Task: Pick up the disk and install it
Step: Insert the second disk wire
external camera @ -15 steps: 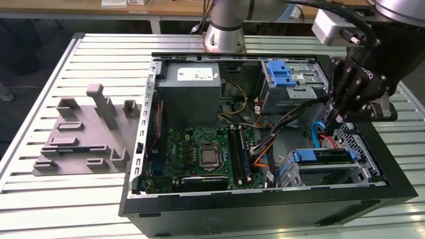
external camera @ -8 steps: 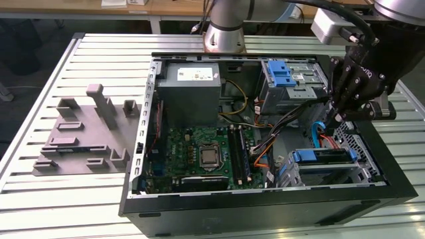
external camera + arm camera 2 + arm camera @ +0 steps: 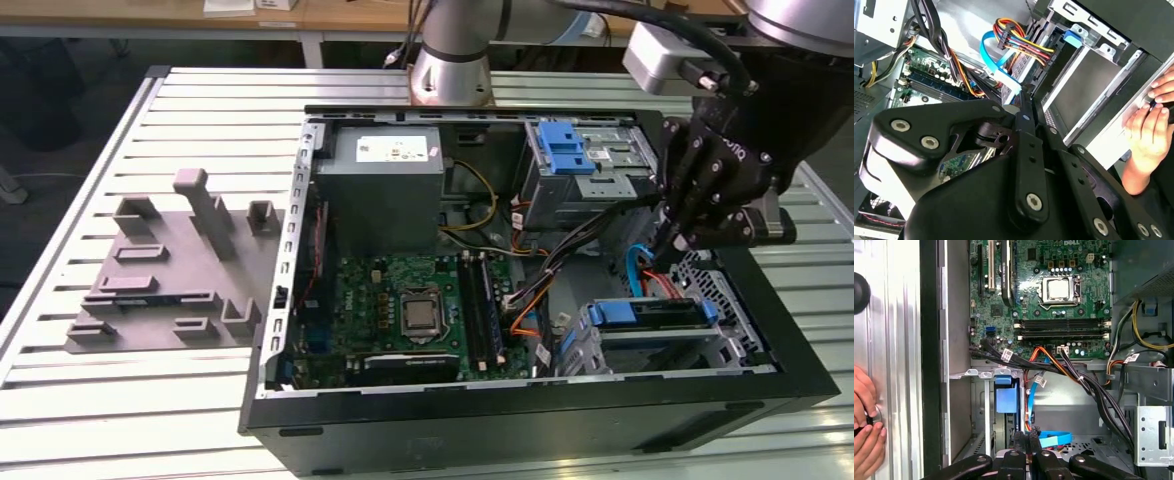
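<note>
1. Even, bright overhead light; soft shadows inside the computer case.
2. Mild glare on the slatted counter.
3. The pincer is slightly blurred close-up in the second wrist view.

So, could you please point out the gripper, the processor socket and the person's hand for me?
gripper point(image 3: 683, 240), exterior view, at its fingertips.
processor socket point(image 3: 1059, 290), first wrist view, on the silver lid.
person's hand point(image 3: 1149, 130), second wrist view, mid-hand.

Open computer case on slatted table, green motherboard inside, grey moulded fixture at the exterior view's left.
</note>
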Available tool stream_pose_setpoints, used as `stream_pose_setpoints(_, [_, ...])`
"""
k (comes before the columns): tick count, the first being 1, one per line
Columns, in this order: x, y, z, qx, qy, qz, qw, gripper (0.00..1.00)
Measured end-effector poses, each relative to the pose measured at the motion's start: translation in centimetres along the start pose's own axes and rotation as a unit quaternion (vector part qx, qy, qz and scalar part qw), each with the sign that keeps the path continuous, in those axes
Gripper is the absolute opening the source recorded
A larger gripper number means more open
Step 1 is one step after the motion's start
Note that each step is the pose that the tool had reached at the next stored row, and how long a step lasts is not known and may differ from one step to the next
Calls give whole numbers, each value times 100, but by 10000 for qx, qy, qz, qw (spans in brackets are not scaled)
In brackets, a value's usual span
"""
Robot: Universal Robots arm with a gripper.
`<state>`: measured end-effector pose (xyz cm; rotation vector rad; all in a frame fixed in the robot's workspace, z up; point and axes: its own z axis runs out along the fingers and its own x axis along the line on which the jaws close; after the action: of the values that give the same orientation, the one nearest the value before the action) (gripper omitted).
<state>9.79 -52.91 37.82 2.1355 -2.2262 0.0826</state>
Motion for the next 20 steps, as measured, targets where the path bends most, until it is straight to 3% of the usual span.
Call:
stream_pose_setpoints(5, [-8,0,13,0,-3,-1,10000,19])
stream_pose_setpoints(6, [-8,0,17,0,-3,0,10000,25])
stream_pose_setpoints(20, [-18,0,117,-1,-9,0,10000,25])
